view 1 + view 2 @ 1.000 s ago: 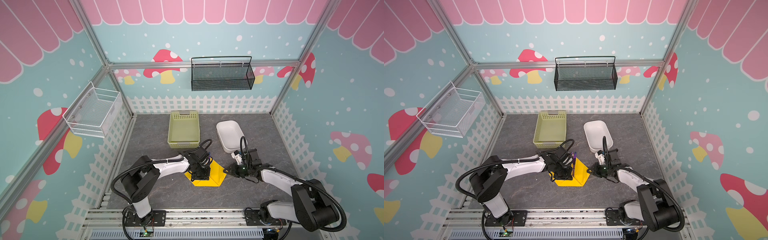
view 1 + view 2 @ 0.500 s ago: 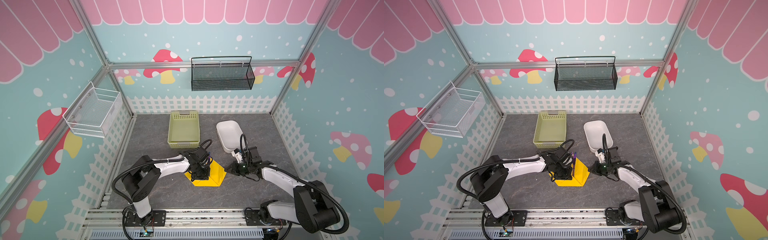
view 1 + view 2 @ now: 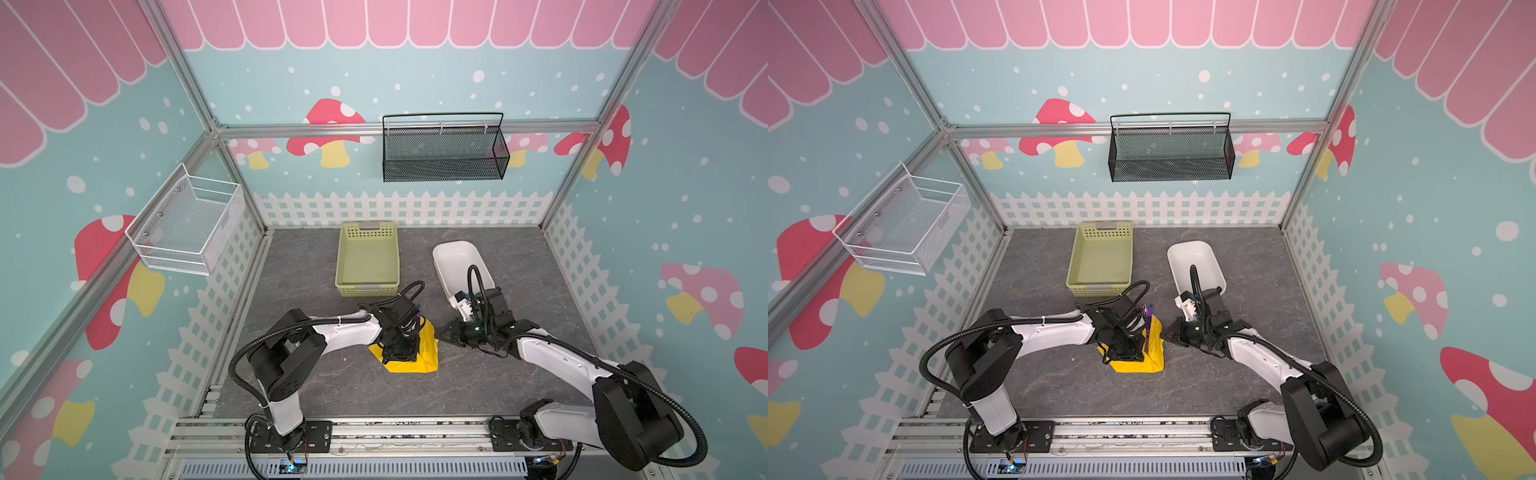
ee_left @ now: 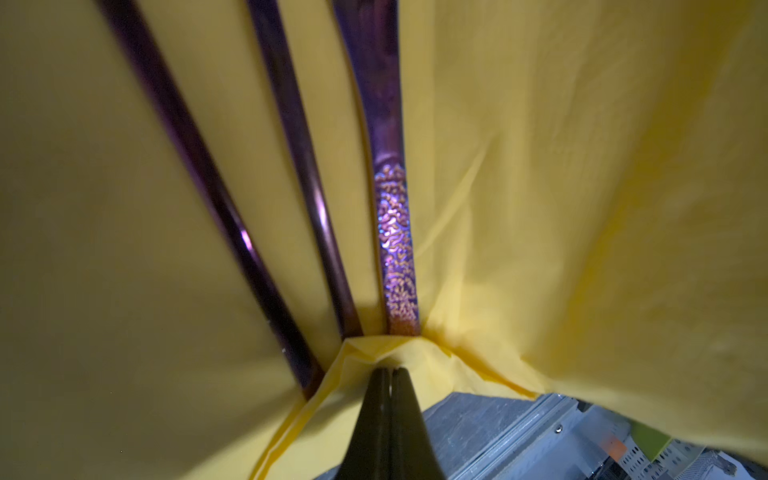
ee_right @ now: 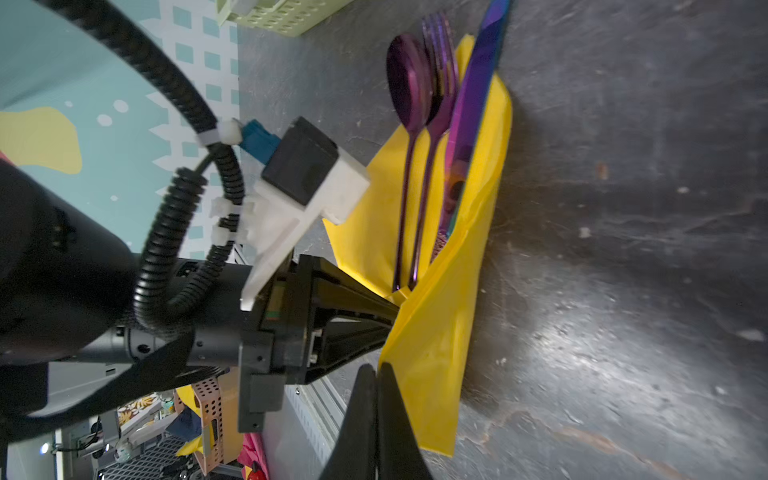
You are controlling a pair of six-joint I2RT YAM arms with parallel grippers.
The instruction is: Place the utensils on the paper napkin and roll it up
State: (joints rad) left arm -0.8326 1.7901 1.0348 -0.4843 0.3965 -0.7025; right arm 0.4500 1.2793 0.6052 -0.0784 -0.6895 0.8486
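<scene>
The yellow paper napkin (image 3: 426, 357) (image 3: 1152, 357) lies on the grey table, its right side folded up beside the utensils. Spoon (image 5: 409, 83), fork (image 5: 440, 58) and a purple-blue piece (image 5: 478, 83) lie side by side on it, heads sticking out past the far edge. Their handles (image 4: 305, 174) run down to a pinched fold. My left gripper (image 4: 390, 368) (image 3: 399, 353) is shut on that fold of the paper napkin (image 4: 561, 208). My right gripper (image 5: 376, 368) (image 3: 444, 335) is shut, tips right at the raised edge of the napkin (image 5: 436, 353), most likely pinching it.
A pale green basket (image 3: 368, 230) stands just behind the napkin, and a white bowl (image 3: 455, 259) behind my right arm. A black mesh basket (image 3: 442, 153) hangs on the back wall, a white wire basket (image 3: 187, 224) on the left wall.
My right gripper has closed its jaws and edged slightly toward the napkin's raised side. The left gripper has kept its hold and has not moved.
</scene>
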